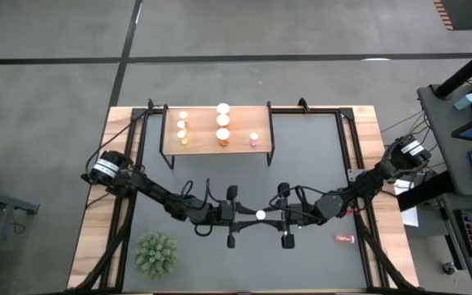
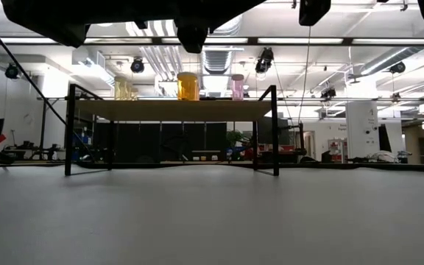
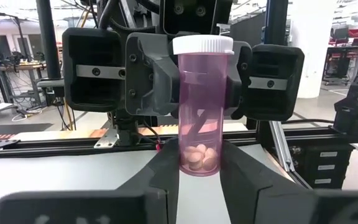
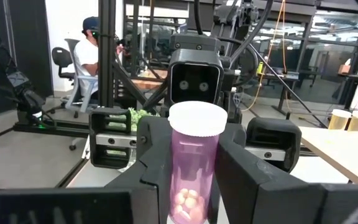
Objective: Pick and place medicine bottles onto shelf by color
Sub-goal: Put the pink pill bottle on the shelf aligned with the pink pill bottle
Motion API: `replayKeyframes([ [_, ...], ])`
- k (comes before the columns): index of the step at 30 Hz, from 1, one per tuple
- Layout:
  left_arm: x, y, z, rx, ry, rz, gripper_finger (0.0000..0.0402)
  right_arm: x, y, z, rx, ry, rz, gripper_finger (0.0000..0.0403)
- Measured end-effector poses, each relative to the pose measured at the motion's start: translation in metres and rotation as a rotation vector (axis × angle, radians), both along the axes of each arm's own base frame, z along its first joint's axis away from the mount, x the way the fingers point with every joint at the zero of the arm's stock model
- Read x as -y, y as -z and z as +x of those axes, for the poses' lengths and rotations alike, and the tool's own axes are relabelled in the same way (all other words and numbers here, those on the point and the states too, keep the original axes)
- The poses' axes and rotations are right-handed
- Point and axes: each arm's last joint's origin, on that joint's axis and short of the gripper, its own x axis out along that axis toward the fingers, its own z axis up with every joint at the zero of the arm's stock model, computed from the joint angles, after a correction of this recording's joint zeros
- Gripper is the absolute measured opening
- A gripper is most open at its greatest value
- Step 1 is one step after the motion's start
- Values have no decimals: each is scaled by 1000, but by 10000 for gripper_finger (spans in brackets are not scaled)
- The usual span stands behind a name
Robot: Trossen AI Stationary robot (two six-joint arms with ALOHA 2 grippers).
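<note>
- While both arms meet over the middle of the table, a pink medicine bottle (image 3: 199, 106) with a white cap stands upright between them, above the table top; this looks like a handover in mid-air.
- The left gripper (image 3: 199, 171) has its fingers closed in against the bottle's lower body; the right gripper (image 4: 191, 165) clasps the same bottle from the opposite side.
- From above, the white cap shows just where the two grippers meet, near the table's centre.
- The shelf (image 1: 206, 146) stands at the far side; orange and yellow bottles sit on its left and middle, one pink bottle (image 1: 254, 138) on its right.
- A small red thing (image 1: 344, 239) lies near the right edge of the table; I cannot tell what it is.
- A green spiky plant (image 1: 156, 251) sits at the near left.
- Next, I judge, one gripper must let go so the other can carry the bottle to the pink spot on the shelf's right.
</note>
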Motion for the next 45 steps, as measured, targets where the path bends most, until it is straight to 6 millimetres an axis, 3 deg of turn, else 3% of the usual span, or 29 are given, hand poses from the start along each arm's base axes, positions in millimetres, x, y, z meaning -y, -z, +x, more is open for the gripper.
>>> replayKeyframes([
  [9,-1,1,-1,-11,-26,8,84,0,-1,-1,-9,0,-8,149],
  [18,-4,12,-6,-67,-78,47,86,10,-19,-18,-125,-5,36,209],
  [26,-6,17,-6,-113,-127,63,87,15,-27,-27,-173,-2,44,205],
  [37,-8,15,-5,-104,-133,57,88,7,-34,2,-305,110,-88,202],
  [45,-8,15,-5,-104,-132,57,88,5,-43,5,-361,114,-87,184],
])
